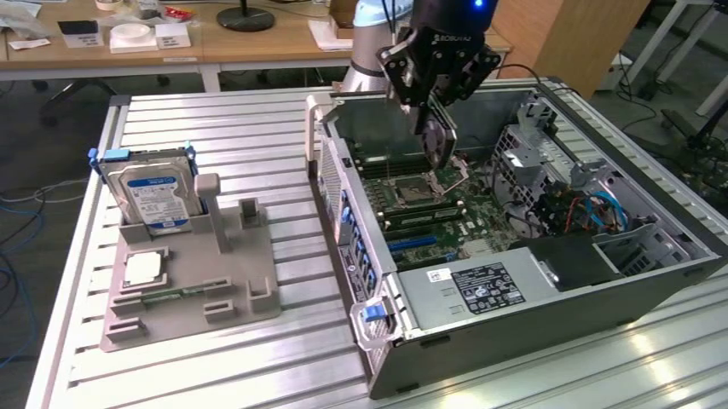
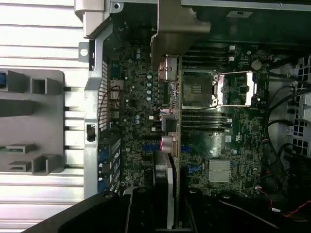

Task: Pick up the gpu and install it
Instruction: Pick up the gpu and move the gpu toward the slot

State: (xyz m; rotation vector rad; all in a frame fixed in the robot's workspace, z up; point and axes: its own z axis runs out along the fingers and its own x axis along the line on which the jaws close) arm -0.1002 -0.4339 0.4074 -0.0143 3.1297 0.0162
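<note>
While clamped between end effector point(image 1: 437, 104) fingers, gpu point(image 1: 442, 141) hangs upright, edge-down, over motherboard point(image 1: 438, 217) inside open computer case point(image 1: 512, 328) on slatted surface point(image 1: 228, 128).

Case point(image 1: 546, 319) on table point(image 1: 228, 128), exterior view's right. Holder point(image 1: 228, 281) on its left, hard drive point(image 1: 153, 196) standing in holder's rear slot. gpu point(image 1: 441, 136) above motherboard point(image 1: 438, 213) inside case.

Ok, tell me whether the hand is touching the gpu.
Touching: the exterior view shows the hand gripping the gpu by its upper edge.
</note>
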